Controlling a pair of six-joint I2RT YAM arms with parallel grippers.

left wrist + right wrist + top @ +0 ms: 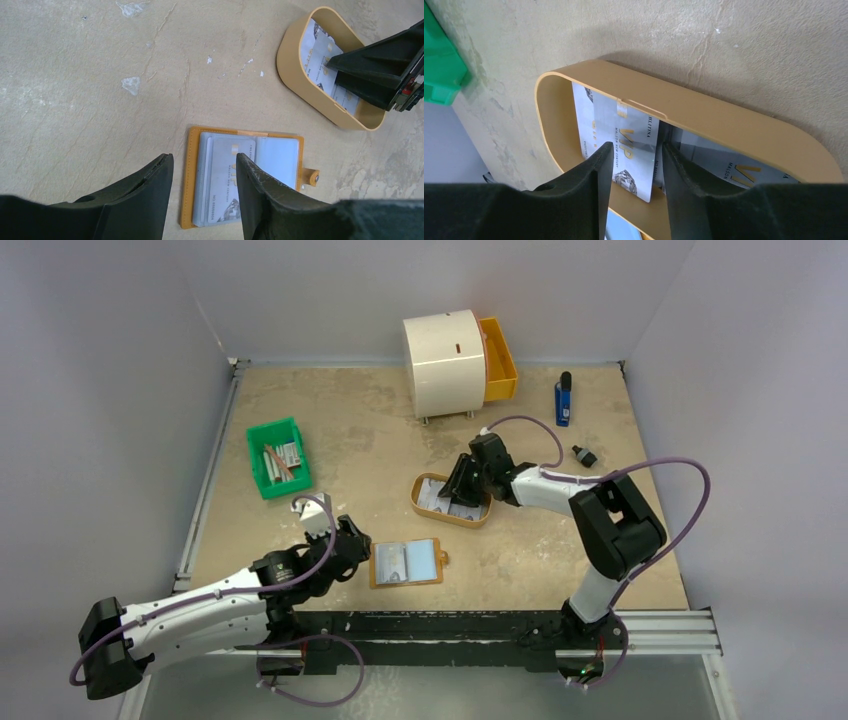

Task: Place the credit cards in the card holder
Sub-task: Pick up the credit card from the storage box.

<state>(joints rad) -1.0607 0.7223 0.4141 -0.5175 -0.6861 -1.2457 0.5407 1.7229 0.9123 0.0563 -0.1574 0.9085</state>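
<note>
The orange-tan card holder [405, 563] [190, 180] lies open and flat on the table, one pale credit card [227, 175] tucked in its clear left sleeve. My left gripper [356, 543] [202, 165] hovers open at the holder's left edge, holding nothing. More credit cards [624, 132] [437, 497] lie in the oval tan tray [428, 510] [734, 117]. My right gripper [460, 488] [636, 150] reaches down inside that tray, open. A "VIP" card shows in the gap between its fingertips. A second card [744, 170] lies to the right, partly hidden by the finger.
A green bin [278, 455] [439, 60] with sticks stands at the left. At the back sits a white cabinet [445, 362] with its orange drawer [498, 358] pulled out. A blue object [564, 400] and a small black one [584, 455] lie at the right.
</note>
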